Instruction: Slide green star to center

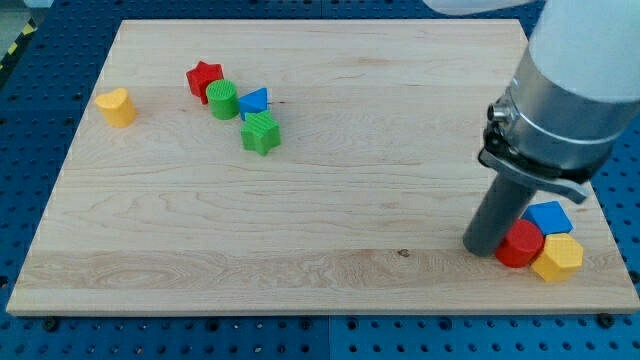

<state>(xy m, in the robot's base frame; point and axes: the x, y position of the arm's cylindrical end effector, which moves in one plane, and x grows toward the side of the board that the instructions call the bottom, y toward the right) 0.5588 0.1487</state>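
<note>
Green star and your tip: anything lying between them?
No; the camera view shows only bare board between green star and my tip.

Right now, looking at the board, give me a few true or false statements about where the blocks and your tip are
1. The green star lies in the view's upper left part. True.
2. My tip touches the green star. False: it is far off at the view's right, beside the red cylinder.
3. The yellow heart lies alone near the left edge. True.
4. The blue triangle sits at the view's bottom edge. False: it is just above the green star.
</note>
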